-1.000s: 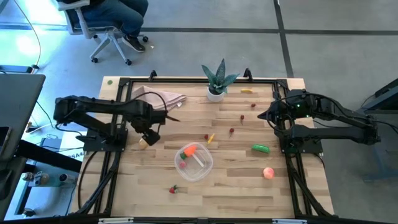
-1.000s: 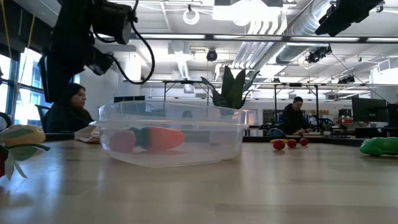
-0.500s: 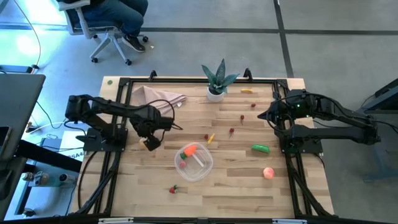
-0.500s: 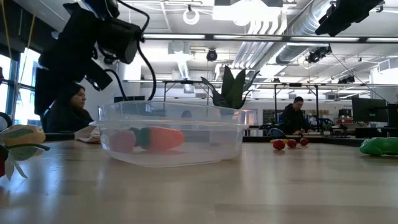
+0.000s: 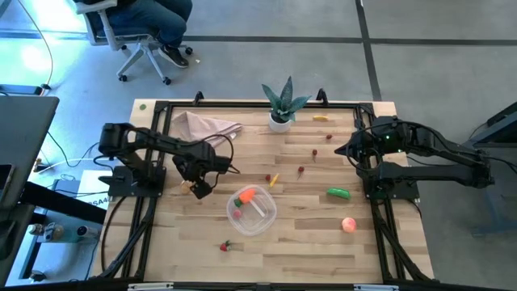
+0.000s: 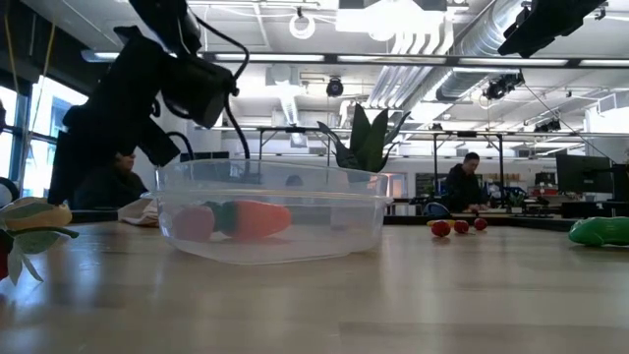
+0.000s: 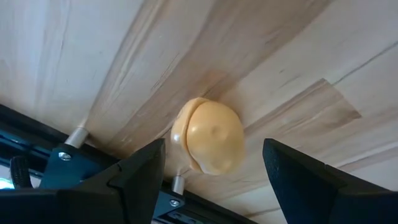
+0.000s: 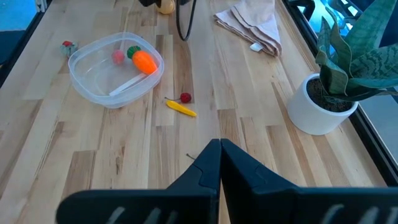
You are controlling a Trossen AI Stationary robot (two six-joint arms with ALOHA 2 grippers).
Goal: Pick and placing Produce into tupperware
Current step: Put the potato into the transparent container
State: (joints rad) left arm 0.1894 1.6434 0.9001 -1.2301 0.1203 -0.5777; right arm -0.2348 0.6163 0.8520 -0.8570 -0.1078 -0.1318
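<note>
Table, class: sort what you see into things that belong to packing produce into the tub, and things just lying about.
Job: tub with carrot inside; cucumber; peach; banana; yellow piece between the left gripper's open jaws.
Lying about: plant; napkin.

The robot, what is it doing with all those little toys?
It is tidying toy food into the shallow clear plastic tub. An orange toy carrot already lies inside. The left tool hangs open over a round pale-yellow toy fruit at the table's left edge, not touching it yet. The right tool waits shut on the right side.
</note>
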